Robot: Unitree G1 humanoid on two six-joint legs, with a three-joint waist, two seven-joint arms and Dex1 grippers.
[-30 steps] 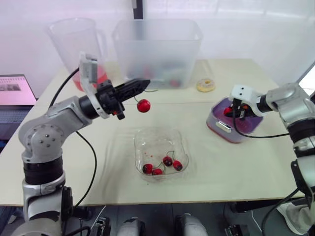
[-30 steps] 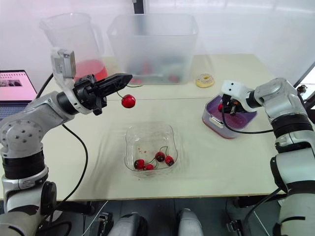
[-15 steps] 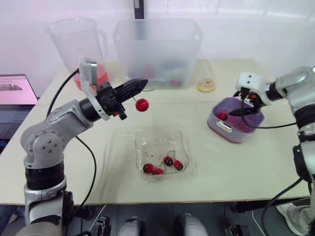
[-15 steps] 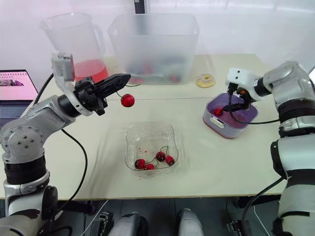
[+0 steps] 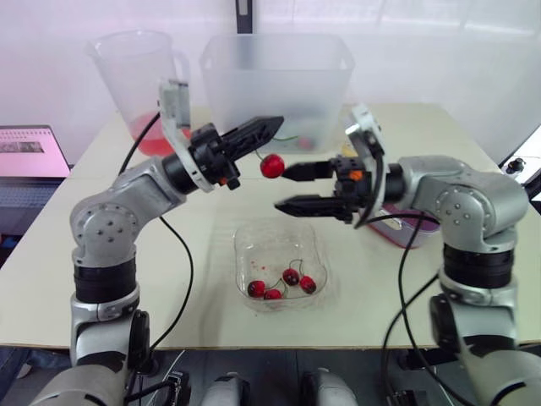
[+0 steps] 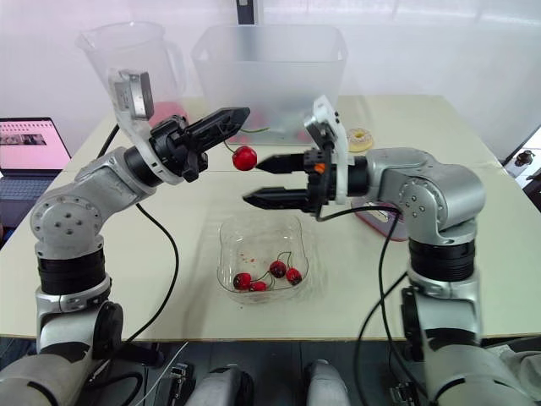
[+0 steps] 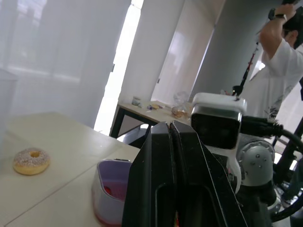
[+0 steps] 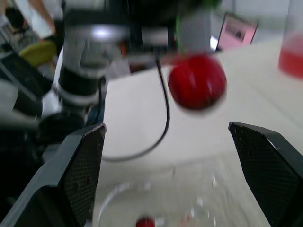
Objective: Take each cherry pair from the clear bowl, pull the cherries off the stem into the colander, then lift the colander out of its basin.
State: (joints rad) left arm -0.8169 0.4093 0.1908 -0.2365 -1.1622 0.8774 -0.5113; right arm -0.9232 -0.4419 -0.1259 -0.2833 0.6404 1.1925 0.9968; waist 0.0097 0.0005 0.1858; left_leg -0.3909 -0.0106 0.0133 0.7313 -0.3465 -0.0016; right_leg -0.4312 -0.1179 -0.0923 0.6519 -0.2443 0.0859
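My left gripper [image 5: 269, 127] is shut on a thin stem, and a red cherry [image 5: 271, 166] hangs from it above the table. My right gripper [image 5: 293, 188] is open just right of and below that cherry, fingers pointing left. In the right wrist view the cherry [image 8: 197, 81] hangs just beyond the open fingers [image 8: 80, 165]. The clear bowl [image 5: 245, 245] stands below both grippers, with several red cherries [image 5: 290, 277] on stems in it. The purple colander [image 6: 372, 222] in its basin is mostly hidden behind my right arm, and I also see the colander [image 7: 111, 189] in the left wrist view.
A large frosted bin [image 5: 275, 85] and a clear pitcher [image 5: 139, 85] holding red liquid stand at the back. A sprinkled donut [image 7: 31, 161] lies near the bin. A laptop [image 5: 34, 152] sits far left. A person [image 7: 284, 71] stands beyond the table.
My right arm swung from the colander to the table's middle and its gripper opened. The left gripper carried the hanging cherry a little to the right.
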